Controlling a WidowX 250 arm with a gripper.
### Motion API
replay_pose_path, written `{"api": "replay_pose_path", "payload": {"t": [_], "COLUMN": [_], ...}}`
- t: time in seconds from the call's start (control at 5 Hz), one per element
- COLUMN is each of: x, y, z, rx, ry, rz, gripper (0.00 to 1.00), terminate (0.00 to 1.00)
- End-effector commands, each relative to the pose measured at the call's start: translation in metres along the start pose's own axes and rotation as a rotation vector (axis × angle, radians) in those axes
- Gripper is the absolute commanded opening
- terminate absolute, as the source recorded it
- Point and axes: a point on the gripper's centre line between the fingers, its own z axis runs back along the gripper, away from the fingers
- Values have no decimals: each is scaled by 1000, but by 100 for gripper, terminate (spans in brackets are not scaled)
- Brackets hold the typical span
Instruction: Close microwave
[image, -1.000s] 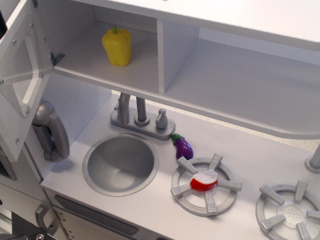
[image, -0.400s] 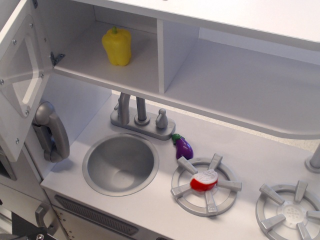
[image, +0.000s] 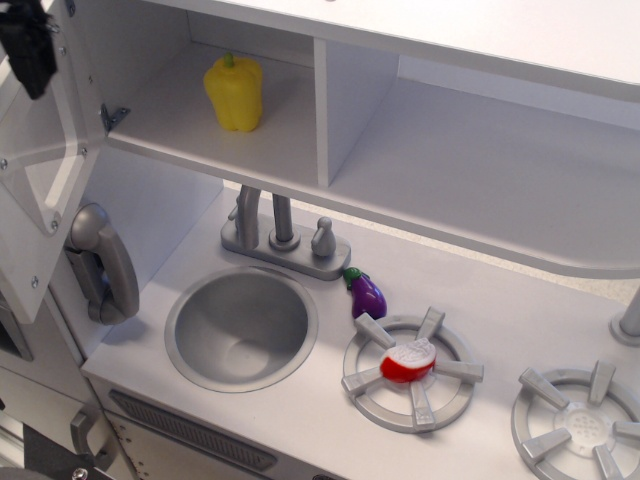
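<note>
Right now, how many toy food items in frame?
3. Yellow pepper inside the open microwave compartment; eggplant on the counter beside the sink; red-and-white piece on the left burner. More could sit outside the frame.

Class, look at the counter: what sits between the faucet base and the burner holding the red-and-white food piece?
A purple toy eggplant lies between the faucet base and that burner, in the only camera view.

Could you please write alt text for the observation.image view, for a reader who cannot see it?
A white toy kitchen's microwave stands open, its windowed door swung left, a yellow pepper inside. A black gripper shows at the door's top edge. Below are a sink, an eggplant and a red piece on a burner.
</note>
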Motion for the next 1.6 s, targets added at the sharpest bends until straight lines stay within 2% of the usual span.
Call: {"api": "replay_pose_path", "payload": {"t": [0.0,0.4,0.8,1.0,1.2,1.4], "x": [4,3,-5,-8,-11,-14], "y": [-5,-33,-86,-104,-117,-147], "z": [-12,-25,-29,-20,6,28], "rx": [46,20,-53,-79,-131,-179], "ry": [-23,6,69,56,40,54], "rz": [-5,2,25,29,44,65], "gripper": [100,100,100,100,100,100], "terminate": [0,0,0,0,0,0]}}
